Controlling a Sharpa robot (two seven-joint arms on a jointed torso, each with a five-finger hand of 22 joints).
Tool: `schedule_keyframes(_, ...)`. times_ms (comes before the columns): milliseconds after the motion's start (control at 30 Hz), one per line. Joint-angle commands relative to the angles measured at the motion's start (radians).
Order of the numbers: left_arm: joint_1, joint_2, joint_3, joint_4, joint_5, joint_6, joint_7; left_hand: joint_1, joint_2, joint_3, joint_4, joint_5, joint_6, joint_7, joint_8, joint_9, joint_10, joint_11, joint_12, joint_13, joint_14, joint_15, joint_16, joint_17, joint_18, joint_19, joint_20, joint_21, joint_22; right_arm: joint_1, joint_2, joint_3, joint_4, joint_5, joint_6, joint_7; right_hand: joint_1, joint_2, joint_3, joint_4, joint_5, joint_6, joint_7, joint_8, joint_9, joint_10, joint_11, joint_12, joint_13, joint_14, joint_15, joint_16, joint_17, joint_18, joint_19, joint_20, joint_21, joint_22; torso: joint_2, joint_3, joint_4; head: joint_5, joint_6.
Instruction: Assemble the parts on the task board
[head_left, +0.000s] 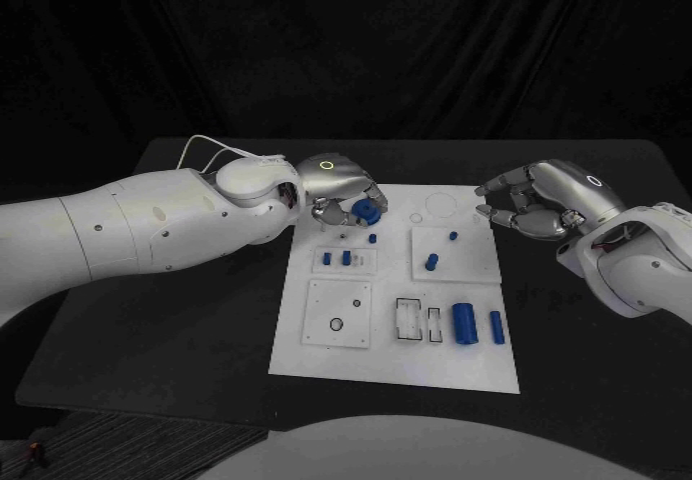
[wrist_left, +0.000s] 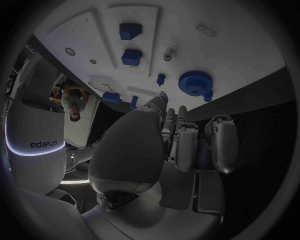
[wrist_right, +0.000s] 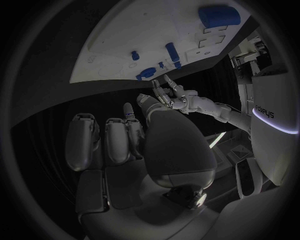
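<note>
Left hand (head_left: 340, 195) is over the gear (head_left: 365, 211) at the board's (head_left: 397, 365) far-left corner; a tilt could jam it; right hand (head_left: 541, 203) curled, empty.

Mirrored "sharpa" lettering on the white robot body (wrist_left: 39, 145), both wrist views.

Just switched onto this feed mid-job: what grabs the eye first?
The left hand at the white task board's far left corner, with a blue toothed gear at its fingertips; it is not gripping the gear. The right hand hovers curled and empty off the far right edge. A large blue cylinder lies near the front.
</note>
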Motion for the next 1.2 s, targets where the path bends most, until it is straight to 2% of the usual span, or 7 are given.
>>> schedule_keyframes(33,-0.007,0.008,0.001,-0.004,-0.008,0.033,0.003,-0.012,0.001,0.0,-0.006,-0.007,0.006,-0.003,0.002,-0.005,0.016,0.002,0.011,0.002,0.0,-0.004,0.006,0.075,0.007,0.0,-0.005,-0.002,0.193,-0.004,0.001,0.0,-0.001,0.0,0.004,0.005,0.013,0.0,0.005,0.001,0.002,0.007,-0.001,-0.004,-0.001,0.023,-0.005,-0.001,-0.073,0.047,0.0,0.003,0.001,-0.007,0.021,0.001,0.005,0.191,0.0,-0.0003,-0.0003,0.002,0.0)
schedule_keyframes(133,-0.013,0.015,0.001,-0.007,-0.008,0.039,0.007,-0.014,0.001,-0.001,-0.008,-0.007,0.0,-0.011,0.0,-0.012,0.024,0.008,0.02,0.004,0.001,0.001,0.008,0.076,0.006,0.001,-0.006,-0.001,0.194,-0.005,0.002,0.0,-0.002,0.0,0.005,0.006,0.014,0.0,0.006,0.0,0.003,0.007,-0.001,-0.004,-0.002,0.023,-0.005,-0.002,-0.074,0.048,0.0,0.004,0.002,-0.008,0.021,0.001,0.007,0.192,0.0,-0.0002,-0.0005,0.002,0.0)
schedule_keyframes(467,-0.025,0.028,0.001,-0.012,-0.008,0.056,0.014,-0.018,0.004,-0.002,-0.011,-0.007,0.009,-0.011,0.005,-0.021,0.047,0.005,0.051,0.018,-0.003,0.0,0.007,0.07,0.007,-0.001,-0.005,-0.006,0.193,-0.011,0.002,0.0,-0.006,0.0,0.008,0.004,0.016,0.0,0.007,-0.001,0.005,0.007,0.0,-0.004,-0.002,0.023,-0.004,-0.002,-0.074,0.048,0.001,0.006,0.004,-0.009,0.022,0.001,0.01,0.193,0.001,0.0,-0.0006,0.002,0.0)
schedule_keyframes(800,-0.035,0.036,0.001,-0.021,-0.008,0.073,0.014,-0.012,0.014,0.007,-0.018,0.01,0.046,0.006,0.021,-0.024,0.055,0.001,0.072,0.027,-0.01,-0.001,0.004,0.059,0.008,-0.003,-0.005,-0.012,0.192,-0.016,0.001,0.0,-0.006,0.0,0.012,0.004,0.015,0.0,0.007,-0.001,0.005,0.008,0.0,-0.004,-0.002,0.023,-0.004,-0.003,-0.075,0.048,0.001,0.006,0.004,-0.009,0.023,0.001,0.011,0.193,0.0,0.0006,0.0001,-0.003,0.0)
schedule_keyframes(900,-0.041,0.04,0.001,-0.03,-0.008,0.073,0.016,0.011,0.021,0.028,-0.033,0.036,0.077,0.022,0.032,-0.026,0.056,-0.006,0.073,0.022,-0.014,-0.007,0.001,0.05,0.008,-0.002,-0.006,-0.013,0.192,-0.016,0.001,0.0,-0.006,0.001,0.013,0.004,0.015,0.001,0.008,0.0,0.005,0.008,0.0,-0.004,-0.002,0.023,-0.003,-0.003,-0.075,0.048,0.001,0.006,0.005,-0.009,0.023,0.001,0.012,0.193,0.0,0.0003,0.0001,-0.005,0.0)
schedule_keyframes(1200,-0.057,0.05,0.001,-0.048,-0.008,0.073,0.017,0.018,0.029,0.044,-0.037,0.04,0.097,0.031,0.038,-0.028,0.068,-0.008,0.072,0.014,-0.018,-0.009,-0.004,0.04,0.008,-0.003,-0.007,-0.015,0.191,-0.018,0.001,0.0,-0.006,0.001,0.018,0.003,0.015,0.001,0.008,0.0,0.005,0.008,0.001,-0.004,-0.001,0.023,-0.003,-0.003,-0.075,0.049,0.001,0.008,0.007,-0.009,0.023,0.001,0.012,0.193,0.0,-0.0001,0.0,-0.007,0.0)
